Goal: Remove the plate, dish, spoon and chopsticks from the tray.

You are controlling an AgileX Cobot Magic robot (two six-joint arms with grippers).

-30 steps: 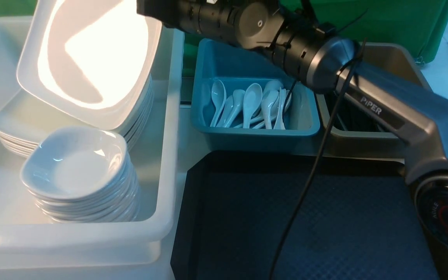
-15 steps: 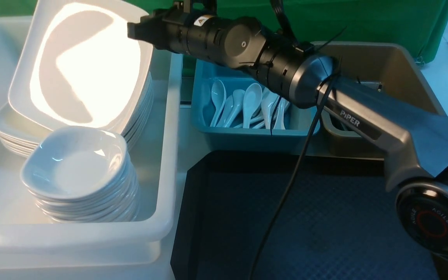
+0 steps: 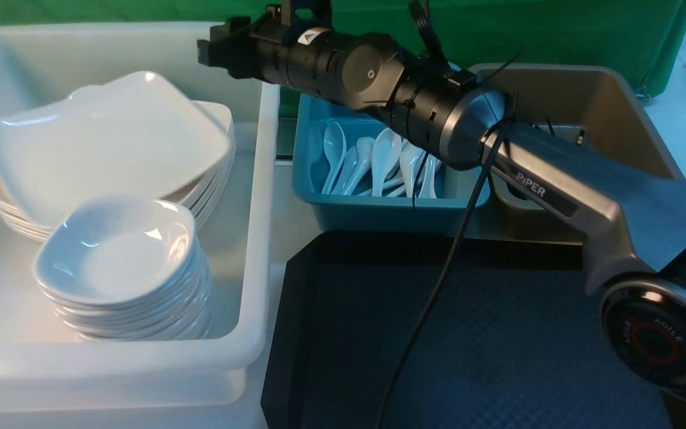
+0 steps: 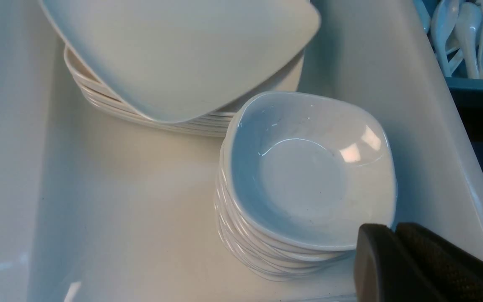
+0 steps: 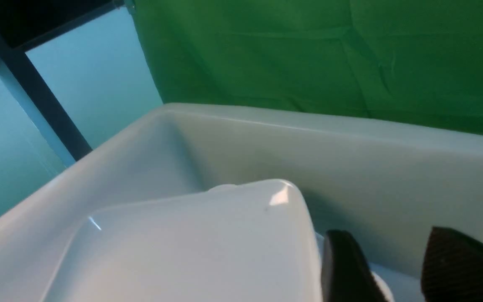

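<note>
My right gripper [image 5: 388, 241] is open. Its two dark fingers stand apart with nothing between them, and it hangs over the far side of the white tub [image 3: 265, 179] at the left end of the bench. The plate [image 3: 105, 140] lies flat on top of the stack of large plates inside that tub. It is turned a little askew from the ones under it, so one corner juts out past the stack. In my right wrist view the plate's far corner sits just beside one finger, and I cannot tell whether they touch.

My left gripper [image 4: 392, 228] is closed on nothing, its pads pressed together. It hangs high up, well to the left of the stack of small dishes [image 3: 117, 250] in the near part of the same tub.

The tray [image 3: 527, 345] sits at the near edge of the bench, right of the tub, with my right arm reaching across above it. Beyond it, toward the far edge, the spoons [image 3: 387, 155] lie heaped in the blue bin [image 3: 379, 211]. The brown bin [image 3: 587, 95] stands beside that, and my arm hides most of its inside.
</note>
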